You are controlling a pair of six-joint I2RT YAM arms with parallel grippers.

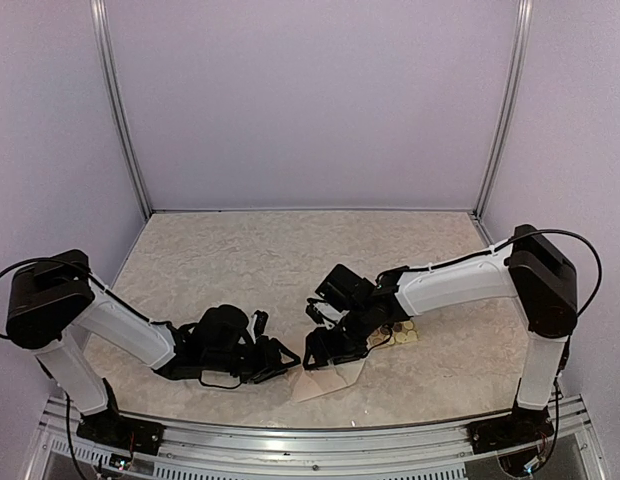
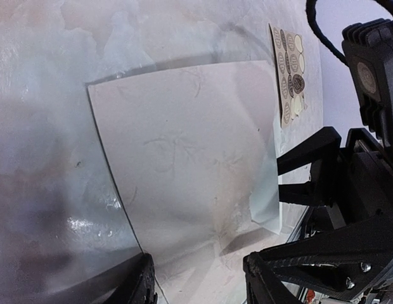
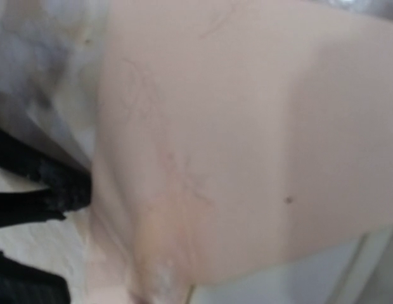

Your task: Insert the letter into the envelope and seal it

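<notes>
A cream paper, which I take for the envelope (image 2: 184,158), lies flat on the table at the near edge (image 1: 328,382). I cannot pick out the letter as a separate sheet. My left gripper (image 2: 196,285) stands open just left of it (image 1: 283,361), its fingers low on either side of the paper's near edge. My right gripper (image 1: 325,352) is over the paper's right side. In the left wrist view its two black fingertips (image 2: 280,179) stand apart at the paper's right edge, beside a lifted corner (image 2: 266,212). The right wrist view is filled with blurred beige paper (image 3: 234,145), and its own fingers do not show.
A square card of round brown and yellow stickers (image 1: 402,334) lies just right of the paper, also at the top right of the left wrist view (image 2: 290,73). The metal rail of the table's near edge (image 1: 310,440) runs close below. Lilac walls close in the sides and back.
</notes>
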